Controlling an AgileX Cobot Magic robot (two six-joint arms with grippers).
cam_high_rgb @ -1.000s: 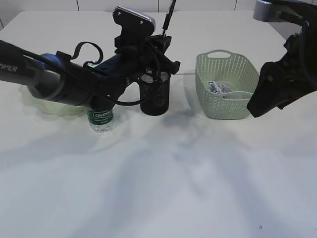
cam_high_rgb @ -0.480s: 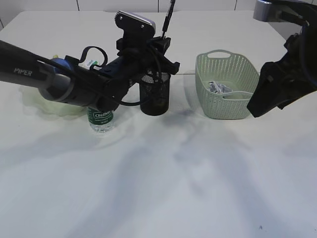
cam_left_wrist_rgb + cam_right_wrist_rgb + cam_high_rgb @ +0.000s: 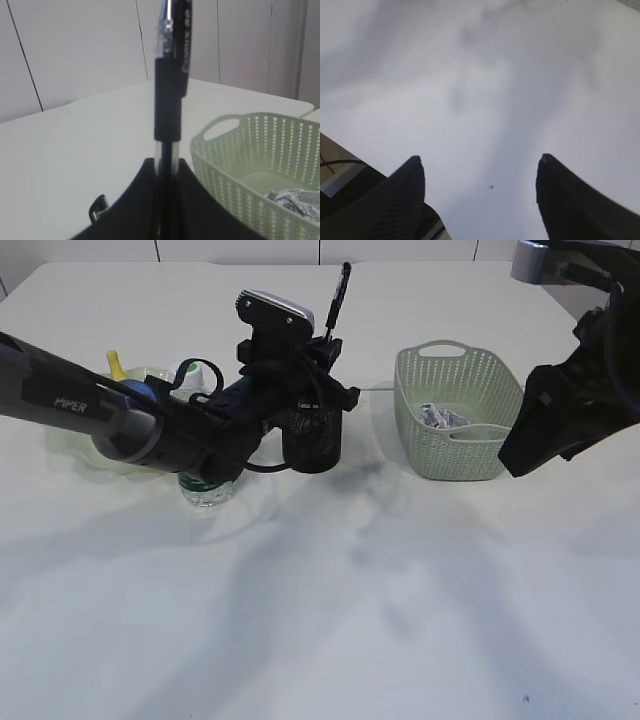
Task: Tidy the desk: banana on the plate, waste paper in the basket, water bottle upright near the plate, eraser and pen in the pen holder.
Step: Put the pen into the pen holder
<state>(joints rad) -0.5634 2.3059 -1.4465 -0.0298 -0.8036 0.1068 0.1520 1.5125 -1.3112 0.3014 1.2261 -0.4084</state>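
My left gripper (image 3: 322, 352) is shut on the black pen (image 3: 338, 295) and holds it upright just above the black mesh pen holder (image 3: 314, 445). In the left wrist view the pen (image 3: 169, 85) stands between the closed jaws (image 3: 167, 165). The water bottle (image 3: 205, 488) stands upright behind my left arm, next to the pale green plate (image 3: 75, 445). The banana (image 3: 117, 365) shows its yellow end over the plate. The waste paper (image 3: 445, 417) lies in the sage-green basket (image 3: 455, 455). My right gripper (image 3: 480, 170) is open and empty above bare desk. The eraser is hidden.
The basket also shows in the left wrist view (image 3: 235, 165) with the paper (image 3: 295, 200) inside. My right arm (image 3: 565, 415) hangs at the right edge beside the basket. White desk (image 3: 330, 620) stretches across the front.
My left arm has sunk lower with the pen, bringing it down toward the pen holder. The banana end and bottle cap now show behind the arm. The right arm has not moved.
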